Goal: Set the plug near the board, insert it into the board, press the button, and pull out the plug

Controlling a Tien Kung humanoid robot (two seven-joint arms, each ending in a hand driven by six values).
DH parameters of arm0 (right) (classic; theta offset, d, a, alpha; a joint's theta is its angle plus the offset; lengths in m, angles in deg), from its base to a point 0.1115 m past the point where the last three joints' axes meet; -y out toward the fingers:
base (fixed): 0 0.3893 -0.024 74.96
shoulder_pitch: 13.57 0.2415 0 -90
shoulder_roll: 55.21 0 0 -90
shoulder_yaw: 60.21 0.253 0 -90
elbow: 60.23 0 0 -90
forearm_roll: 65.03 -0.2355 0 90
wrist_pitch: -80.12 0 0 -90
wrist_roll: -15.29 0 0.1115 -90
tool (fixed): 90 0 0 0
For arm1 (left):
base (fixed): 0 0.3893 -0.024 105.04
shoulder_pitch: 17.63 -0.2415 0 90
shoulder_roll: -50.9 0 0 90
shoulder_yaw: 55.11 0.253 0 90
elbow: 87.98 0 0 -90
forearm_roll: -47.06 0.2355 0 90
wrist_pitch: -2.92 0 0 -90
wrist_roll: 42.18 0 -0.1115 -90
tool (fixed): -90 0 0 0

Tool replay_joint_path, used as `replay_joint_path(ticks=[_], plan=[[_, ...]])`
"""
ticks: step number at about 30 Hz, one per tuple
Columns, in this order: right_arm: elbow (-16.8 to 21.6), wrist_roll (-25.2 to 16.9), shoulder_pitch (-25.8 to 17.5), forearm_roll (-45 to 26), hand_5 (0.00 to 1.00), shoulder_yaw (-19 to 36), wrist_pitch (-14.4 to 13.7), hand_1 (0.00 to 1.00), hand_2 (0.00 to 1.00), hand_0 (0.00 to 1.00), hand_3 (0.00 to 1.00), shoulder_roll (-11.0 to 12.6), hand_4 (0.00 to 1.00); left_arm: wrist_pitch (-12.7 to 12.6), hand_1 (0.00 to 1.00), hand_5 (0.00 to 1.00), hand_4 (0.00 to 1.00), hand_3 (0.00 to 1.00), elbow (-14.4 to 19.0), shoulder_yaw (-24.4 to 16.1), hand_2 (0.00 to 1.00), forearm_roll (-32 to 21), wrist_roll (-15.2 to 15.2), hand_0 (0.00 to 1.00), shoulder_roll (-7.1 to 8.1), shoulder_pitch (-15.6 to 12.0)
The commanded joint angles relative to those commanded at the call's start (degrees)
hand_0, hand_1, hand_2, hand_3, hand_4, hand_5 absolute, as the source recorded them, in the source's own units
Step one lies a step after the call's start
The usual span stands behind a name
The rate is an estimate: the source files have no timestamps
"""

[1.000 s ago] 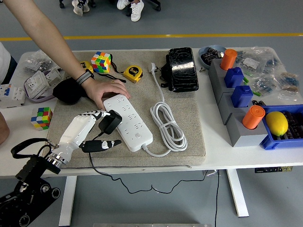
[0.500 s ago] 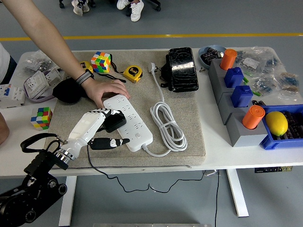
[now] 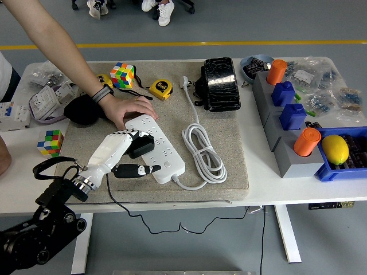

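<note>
At the far left of the surface (image 3: 17, 172) lie a small cube (image 3: 50, 142) and some loose white sockets (image 3: 46, 100). The left hand (image 3: 117, 152) comes in from the near left, its fingers (image 3: 131, 136) curled on the black plug (image 3: 140, 146). Over the last second the hand has carried the plug rightward, from beside the white board (image 3: 156, 148) onto its near-left sockets; the plug now rests against the board, though whether its pins are seated is unclear. So the insertion seems underway. The plug's cable (image 3: 123, 209) trails off the near edge. A person's hand (image 3: 129, 109) steadies the board's far end. Right of it lie the board's coiled cord (image 3: 202, 150), a black case (image 3: 221, 83), and grey blocks (image 3: 281, 126), none obstructing.
</note>
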Motion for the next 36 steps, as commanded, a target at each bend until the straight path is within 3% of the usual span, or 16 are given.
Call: replay_joint_path(ticks=[8, 13, 15, 17, 19, 20, 25, 26, 28, 31, 32, 36], plan=[[0.0, -0.14, -0.05, 0.3, 0.368, 0.52, -0.16, 0.59, 0.546, 0.494, 0.51, -0.05, 0.859, 0.01, 0.745, 0.612, 0.998, 0.708, 3.29, -1.45, 0.737, -1.47, -1.15, 0.668, 0.76, -0.66], [0.0, -0.16, 0.02, 0.38, 0.368, 0.44, -0.06, 0.59, 0.546, 0.494, 0.51, -0.1, 0.859, 0.55, 0.745, 0.612, 0.998, 0.708, 7.66, -2.38, 0.737, -2.89, -0.83, 0.668, 1.55, -1.26], [0.04, -0.17, 0.03, 0.66, 0.367, 0.68, -0.05, 0.589, 0.547, 0.494, 0.51, -0.11, 0.859, 0.96, 0.72, 0.613, 0.998, 0.705, 9.41, -2.47, 0.718, -3.4, -0.53, 0.624, 1.8, -1.49], [0.1, -0.17, -0.02, 1.01, 0.367, 0.97, -0.06, 0.589, 0.547, 0.494, 0.51, -0.09, 0.859, 2.37, 0.72, 0.613, 0.998, 0.705, 11.67, -2.54, 0.718, -4.25, 0.53, 0.624, 2.16, -1.84], [0.1, -0.17, -0.06, 1.04, 0.367, 0.97, -0.07, 0.589, 0.547, 0.494, 0.51, -0.1, 0.859, 4.2, 0.72, 0.613, 0.998, 0.705, 13.88, -2.57, 0.718, -5.09, 1.85, 0.624, 2.51, -2.13], [0.1, -0.15, 0.0, 1.04, 0.366, 0.88, -0.06, 0.589, 0.546, 0.494, 0.509, -0.08, 0.858, 5.72, 0.533, 0.601, 0.998, 0.711, 15.51, -2.52, 0.584, -6.11, 3.39, 0.374, 2.79, -2.26], [0.1, -0.13, 0.01, 1.05, 0.366, 0.94, -0.06, 0.589, 0.546, 0.494, 0.509, -0.15, 0.858, 13.68, 0.533, 0.601, 0.998, 0.711, 22.2, -2.41, 0.584, -8.3, 12.35, 0.374, 3.9, -2.6], [0.11, -0.13, 0.01, 1.05, 0.366, 0.96, -0.06, 0.589, 0.547, 0.494, 0.51, -0.15, 0.859, 15.34, 0.243, 0.341, 0.927, 0.76, 23.41, -2.38, 0.332, -8.31, 14.26, 0.182, 4.09, -2.58], [0.13, -0.12, 0.01, 1.12, 0.366, 0.98, -0.06, 0.589, 0.547, 0.494, 0.51, -0.12, 0.859, 19.09, 0.243, 0.341, 0.927, 0.76, 25.7, -2.31, 0.332, -7.88, 18.23, 0.182, 4.38, -2.36], [0.13, -0.1, 0.03, 1.07, 0.366, 0.78, -0.05, 0.589, 0.547, 0.494, 0.51, -0.07, 0.859, 22.74, 0.243, 0.341, 0.927, 0.76, 27.17, -2.19, 0.332, -7.38, 21.73, 0.182, 4.45, -2.03], [0.13, -0.09, 0.06, 1.01, 0.367, 0.64, -0.04, 0.589, 0.546, 0.495, 0.51, -0.04, 0.858, 24.2, 0.132, 0.066, 0.681, 0.916, 27.68, -2.04, 0.232, -7.18, 23.02, 0.1, 4.47, -1.87], [0.16, -0.08, 0.1, 0.99, 0.367, 0.42, -0.02, 0.589, 0.546, 0.495, 0.51, 0.05, 0.858, 28.28, 0.132, 0.066, 0.681, 0.916, 28.93, -1.52, 0.232, -7.31, 26.58, 0.1, 4.67, -1.55]])
